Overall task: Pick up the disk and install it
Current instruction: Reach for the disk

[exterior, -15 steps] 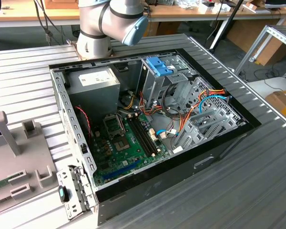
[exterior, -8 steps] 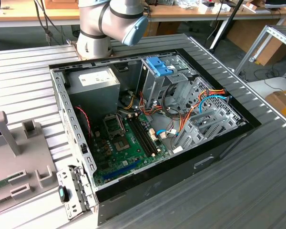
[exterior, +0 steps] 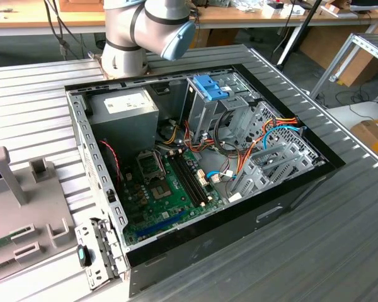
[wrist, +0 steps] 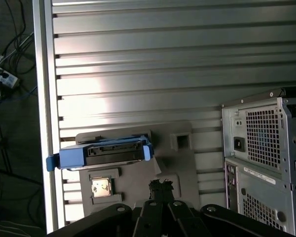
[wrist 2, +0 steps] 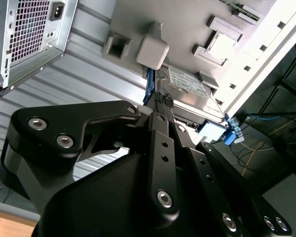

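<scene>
Currently the black end effector (wrist: 160,185) hangs over the ribbed aluminium desk (wrist: 163,74) with its fingertips drawn together and nothing held between them. In the second wrist view its dark linkage tapers to the same closed point (wrist 2: 163,98).

The flat, dark grey metal disk (wrist: 106,153) in its bright blue plastic carrier rails sits just ahead of the end effector's tips and a little to one side. It is clear of the tips and untouched. It rests on a light grey moulded fixture plate (wrist: 180,165) lying on the desk. Its connector edge faces the first wrist view, and its white label (wrist 2: 187,83) shows in the second wrist view. A small square shiny chip (wrist: 101,186) lies in a recess of the same plate, just beside the disk and farther from the end effector.

On the end effector's other side, well apart from the disk, is the grey perforated rear panel of a desktop computer case (wrist: 261,148).

In the exterior view that black-walled case (exterior: 195,251) lies open on the desk. Inside it are a green motherboard (exterior: 170,185), a large grey power-supply box with a white label (exterior: 123,107) and a bare blue plastic bracket (exterior: 211,85) on top of the grey metal drive cage (exterior: 205,116). The arm's silver base with a pale blue cap (exterior: 145,28) rises at the case's far edge
</scene>
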### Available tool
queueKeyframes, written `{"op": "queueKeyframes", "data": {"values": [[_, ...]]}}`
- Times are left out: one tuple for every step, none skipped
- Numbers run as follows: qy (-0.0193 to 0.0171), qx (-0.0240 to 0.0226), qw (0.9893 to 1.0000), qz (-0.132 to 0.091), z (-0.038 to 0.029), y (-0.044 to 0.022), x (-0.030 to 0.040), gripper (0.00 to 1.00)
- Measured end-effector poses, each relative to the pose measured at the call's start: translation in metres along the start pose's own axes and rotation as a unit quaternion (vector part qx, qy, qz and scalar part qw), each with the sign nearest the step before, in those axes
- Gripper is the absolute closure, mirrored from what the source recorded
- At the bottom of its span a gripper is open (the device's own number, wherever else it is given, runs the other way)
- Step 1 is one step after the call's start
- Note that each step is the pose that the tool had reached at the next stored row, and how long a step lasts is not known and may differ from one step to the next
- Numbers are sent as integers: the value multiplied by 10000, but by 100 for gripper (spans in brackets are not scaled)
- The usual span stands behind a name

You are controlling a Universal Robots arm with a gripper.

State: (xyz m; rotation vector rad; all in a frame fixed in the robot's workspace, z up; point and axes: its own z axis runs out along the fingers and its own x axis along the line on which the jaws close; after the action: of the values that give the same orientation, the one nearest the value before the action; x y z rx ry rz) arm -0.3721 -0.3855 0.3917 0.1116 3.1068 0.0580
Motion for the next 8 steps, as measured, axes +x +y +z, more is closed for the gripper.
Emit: {"op": "queueKeyframes", "data": {"values": [[1, 0, 10000, 0, -1, -2, 21, 89], [0, 0, 10000, 0, -1, -3, 39, 89], [0, 0, 10000, -1, -1, -4, 44, 89], [0, 0, 10000, -1, -1, -3, 45, 89], [0, 0, 10000, 0, -1, -3, 46, 89], [0, 0, 10000, 0, -1, -3, 46, 89], [0, 0, 10000, 0, -1, -4, 46, 89], [0, 0, 10000, 0, -1, -3, 46, 89]]}}
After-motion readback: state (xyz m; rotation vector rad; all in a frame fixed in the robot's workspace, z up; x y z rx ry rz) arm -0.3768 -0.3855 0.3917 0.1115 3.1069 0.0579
